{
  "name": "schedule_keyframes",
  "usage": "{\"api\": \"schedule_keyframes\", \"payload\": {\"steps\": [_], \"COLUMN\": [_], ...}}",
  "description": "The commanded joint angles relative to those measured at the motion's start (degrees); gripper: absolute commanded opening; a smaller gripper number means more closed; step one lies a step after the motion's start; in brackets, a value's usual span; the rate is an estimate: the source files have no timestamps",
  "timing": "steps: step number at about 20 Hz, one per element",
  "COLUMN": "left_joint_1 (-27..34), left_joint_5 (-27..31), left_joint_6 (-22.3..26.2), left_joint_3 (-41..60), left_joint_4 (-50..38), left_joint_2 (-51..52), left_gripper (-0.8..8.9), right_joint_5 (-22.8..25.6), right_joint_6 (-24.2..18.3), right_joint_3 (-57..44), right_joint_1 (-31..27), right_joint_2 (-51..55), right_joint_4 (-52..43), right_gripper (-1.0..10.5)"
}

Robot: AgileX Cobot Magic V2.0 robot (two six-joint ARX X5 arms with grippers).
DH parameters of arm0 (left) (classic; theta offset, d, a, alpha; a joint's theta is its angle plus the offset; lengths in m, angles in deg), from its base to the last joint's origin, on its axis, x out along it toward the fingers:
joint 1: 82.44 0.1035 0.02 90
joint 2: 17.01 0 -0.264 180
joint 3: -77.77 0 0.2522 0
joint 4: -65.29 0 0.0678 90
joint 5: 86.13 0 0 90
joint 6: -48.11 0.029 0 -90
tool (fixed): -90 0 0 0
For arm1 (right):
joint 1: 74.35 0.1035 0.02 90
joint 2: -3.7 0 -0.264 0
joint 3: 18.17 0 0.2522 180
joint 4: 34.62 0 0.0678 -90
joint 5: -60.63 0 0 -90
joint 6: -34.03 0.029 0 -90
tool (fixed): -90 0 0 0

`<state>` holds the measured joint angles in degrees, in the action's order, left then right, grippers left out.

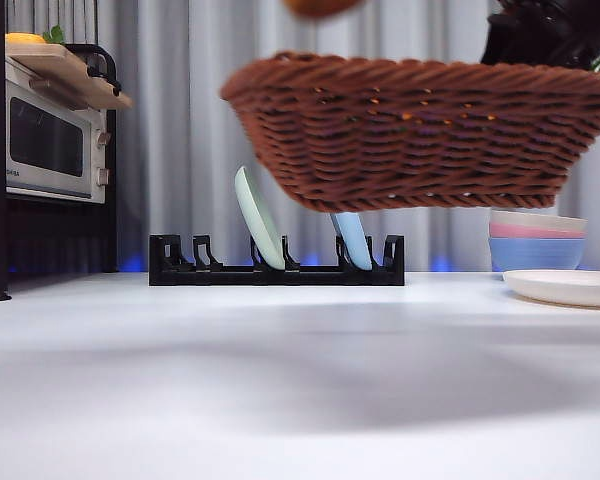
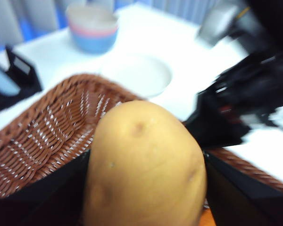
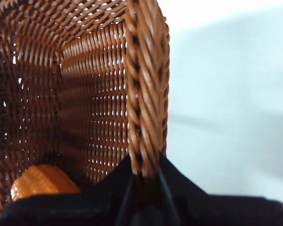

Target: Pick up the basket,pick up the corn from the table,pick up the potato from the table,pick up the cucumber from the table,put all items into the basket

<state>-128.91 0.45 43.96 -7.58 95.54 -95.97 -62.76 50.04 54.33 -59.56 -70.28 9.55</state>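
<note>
Left pincer (image 2: 146, 188) grips potato (image 2: 144, 165); right pincer (image 3: 144, 181) clamps basket (image 3: 85, 94) rim.

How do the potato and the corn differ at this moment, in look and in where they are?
The potato is smooth, tan and rounded; the corn is orange with ridged kernels. The potato is clamped in the left gripper above the basket; the corn already lies inside the basket, which the right gripper holds by its rim.
</note>
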Motion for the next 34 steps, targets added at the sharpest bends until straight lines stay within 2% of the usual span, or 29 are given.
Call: {"api": "schedule_keyframes", "payload": {"steps": [1, 5, 6, 8, 9, 14, 18, 22, 24, 26, 31, 34], "left_joint_1": [0.81, 1.22, 1.20, 1.20, 1.20, 1.20, 1.07, 1.07, 1.07, 1.09, 1.09, 1.09], "left_joint_5": [0.66, 0.94, 0.94, 0.94, 0.94, 0.94, 0.92, 1.05, 2.01, 2.01, 2.08, 3.52], "left_joint_6": [-0.15, -0.15, -0.17, -0.35, -0.37, -0.37, -0.28, 0.90, 1.16, 1.07, 0.81, 0.79], "left_joint_3": [0.68, 0.68, 0.68, 0.68, 0.68, -0.35, -4.68, -11.45, -13.49, -13.90, -13.90, -13.90], "left_joint_4": [1.01, 5.44, 5.99, 5.84, 5.60, 6.14, 10.21, 20.15, 25.51, 28.41, 30.67, 31.63], "left_joint_2": [-3.61, -7.52, -7.65, -7.65, -7.63, -6.73, -3.23, 2.58, 6.38, 10.40, 17.66, 19.43], "left_gripper": [-0.07, 0.28, 1.19, 4.47, 5.01, 5.01, 5.01, 5.00, 5.00, 5.00, 4.99, 4.99], "right_joint_5": [-0.52, -0.44, -0.04, 1.55, 2.05, 2.25, 2.34, 2.51, 4.52, 6.88, 8.28, 8.50], "right_joint_6": [0.66, 0.66, 0.66, 0.66, 0.68, 0.63, 0.55, 0.46, 0.68, 2.69, 9.27, 10.10], "right_joint_3": [0.33, 0.33, 0.33, 0.33, 0.33, 0.33, 0.33, 0.33, 0.33, 0.33, 0.33, 0.33], "right_joint_1": [1.38, 2.32, 2.34, 2.34, 2.43, 2.56, 2.54, 2.54, 2.51, 2.47, 2.43, 2.43], "right_joint_2": [0.22, 0.22, 0.22, 0.22, 0.22, -0.09, -0.83, -3.26, -5.29, -8.09, -16.35, -20.63], "right_joint_4": [-0.68, -0.22, -0.04, 0.15, 0.15, 0.79, 0.77, -0.61, -2.78, -5.46, -12.85, -14.73], "right_gripper": [-0.2, -0.2, -0.2, -0.2, -0.2, -0.2, -0.2, -0.2, -0.2, -0.2, -0.2, -0.2]}}
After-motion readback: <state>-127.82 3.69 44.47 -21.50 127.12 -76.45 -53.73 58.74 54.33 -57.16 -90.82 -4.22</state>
